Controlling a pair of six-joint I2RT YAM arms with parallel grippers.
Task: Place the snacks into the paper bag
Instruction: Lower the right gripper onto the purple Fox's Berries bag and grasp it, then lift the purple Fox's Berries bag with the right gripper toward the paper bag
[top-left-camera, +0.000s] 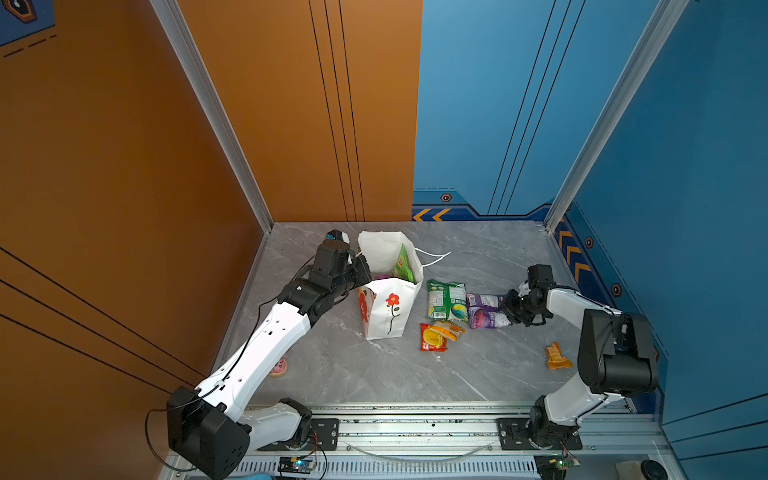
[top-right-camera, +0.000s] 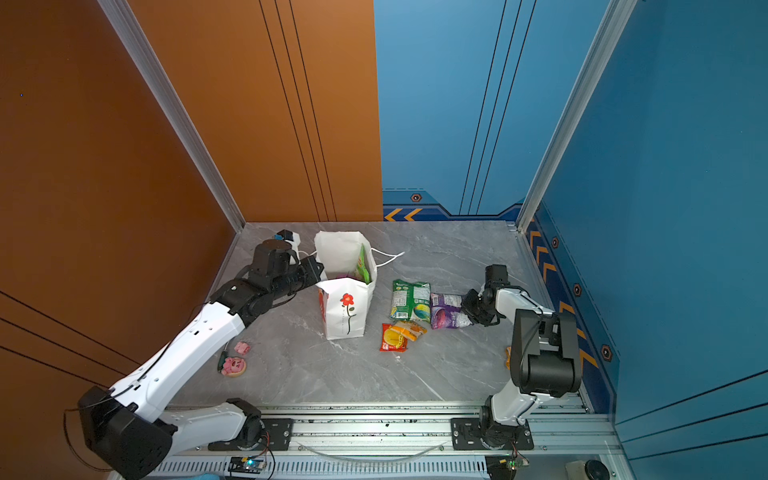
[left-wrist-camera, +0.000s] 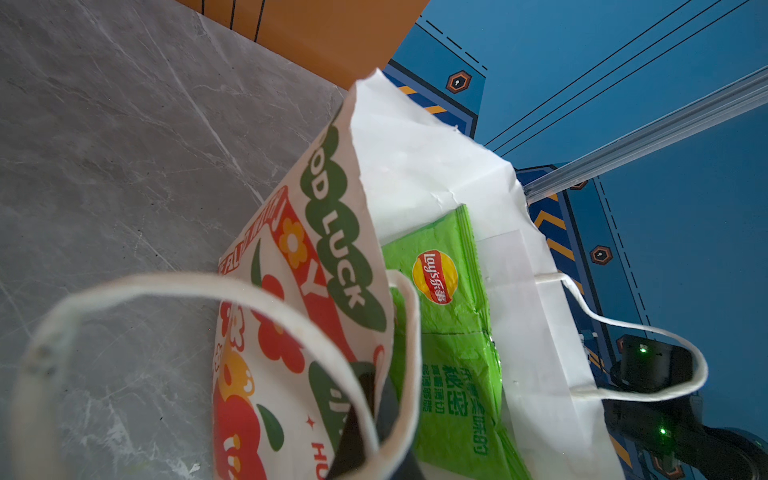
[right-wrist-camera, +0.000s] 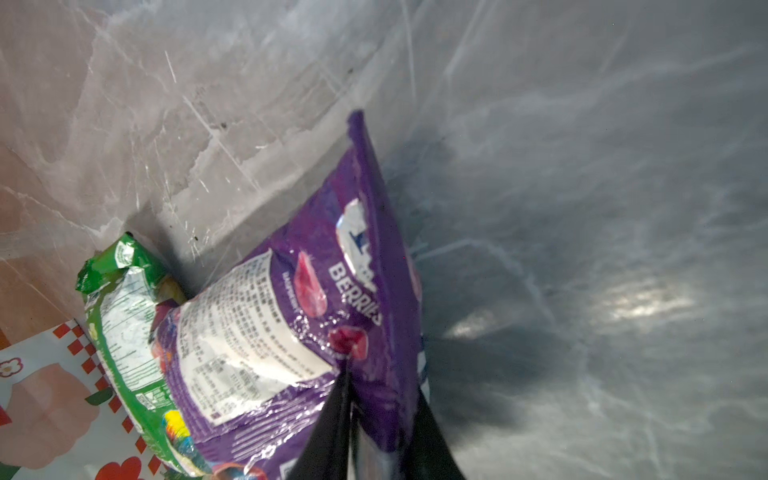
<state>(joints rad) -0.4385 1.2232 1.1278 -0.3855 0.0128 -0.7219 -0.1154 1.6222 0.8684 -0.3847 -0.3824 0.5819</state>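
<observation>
We log grey table (top-left-camera: 374, 374) | standing: paper bag (top-left-camera: 386, 309) | lying: green-white packet (top-left-camera: 446, 301), purple packet (top-left-camera: 484, 312), red packet (top-left-camera: 431, 341), orange packet (top-left-camera: 557, 356), pink disc (top-left-camera: 279, 368)

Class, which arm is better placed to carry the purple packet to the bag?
Right. The right gripper pinches the purple packet; the left gripper is shut on the rim of the paper bag.

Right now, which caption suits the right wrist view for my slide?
Right gripper pinches a purple berry packet beside a green packet on the marble table.
</observation>
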